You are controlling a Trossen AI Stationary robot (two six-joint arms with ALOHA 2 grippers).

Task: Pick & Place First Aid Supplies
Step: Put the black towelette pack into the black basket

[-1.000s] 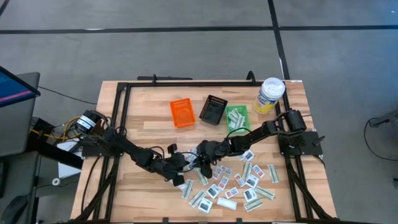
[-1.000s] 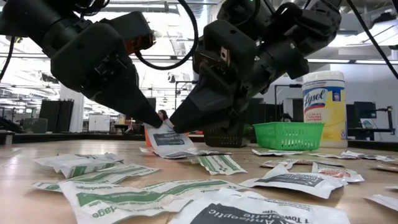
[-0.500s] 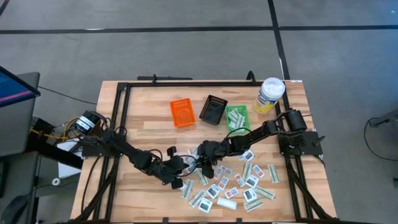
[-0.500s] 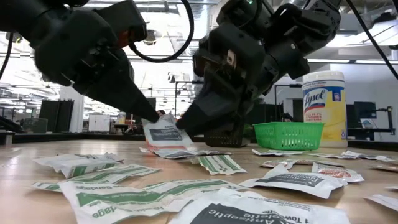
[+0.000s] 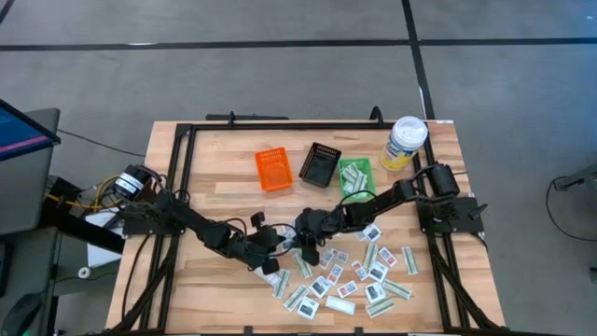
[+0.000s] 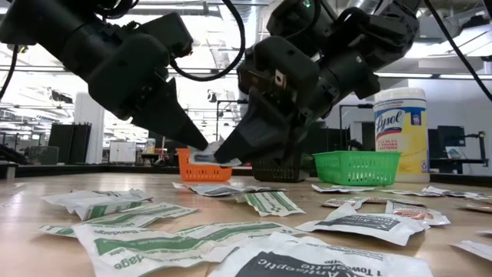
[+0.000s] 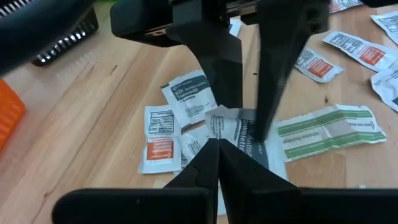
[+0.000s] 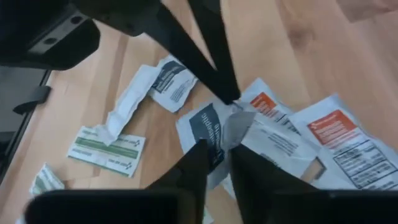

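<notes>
Over the middle of the table my two grippers meet tip to tip on one first aid packet [image 6: 209, 158], a small white one with dark print, crumpled and held just above the loose packets below. My left gripper [image 7: 218, 146] comes in from the table's left and is shut on it. My right gripper [image 8: 221, 152] comes in from the right with its fingers closed in on the same packet. In the high view the left gripper [image 5: 278, 245] and the right gripper [image 5: 297, 238] nearly touch. Several other packets [image 5: 350, 280] lie flat on the wood. My left gripper pinches one edge of the packet [image 7: 219, 130] between its two fingertips, slanting down from the table's left. The packet is lifted clear of the table. My right gripper has the packet's opposite, folded-up edge [image 8: 238, 127] between its two fingers [image 7: 267, 118], slanting down from the table's right.
At the back of the table stand an orange bin [image 5: 273, 169], a black bin [image 5: 320, 164] and a green bin [image 5: 355, 176]. A white-lidded yellow canister [image 5: 406, 142] is at the far right. Bare wood lies to the left. A black frame [image 5: 177, 149] borders the table.
My right gripper's fingers have closed in on the packet that my left gripper holds. The packet hung upright below the left fingertips, low over the pile. Now it sits a little higher, crumpled and nearly level between the two grippers.
</notes>
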